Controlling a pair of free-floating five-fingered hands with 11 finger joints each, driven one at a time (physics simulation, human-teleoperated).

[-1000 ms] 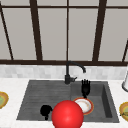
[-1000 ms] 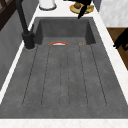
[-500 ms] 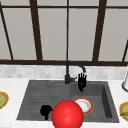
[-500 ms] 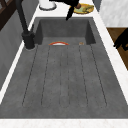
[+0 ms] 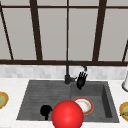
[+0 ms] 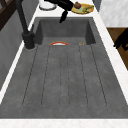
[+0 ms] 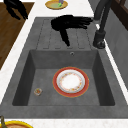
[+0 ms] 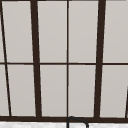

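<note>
The right hand, fingers spread straight, has risen from above the white, red-rimmed plate in the basin. It has moved back toward the black curved faucet and now sits just beside the spout.

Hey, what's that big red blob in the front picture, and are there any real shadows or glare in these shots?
Front view: a red ball with soft shading hides part of the plate. Right side view: even light, no glare on the plate, no clear shadow under the right hand held open above the sink. Left side view: the faucet casts no visible shadow.
</note>
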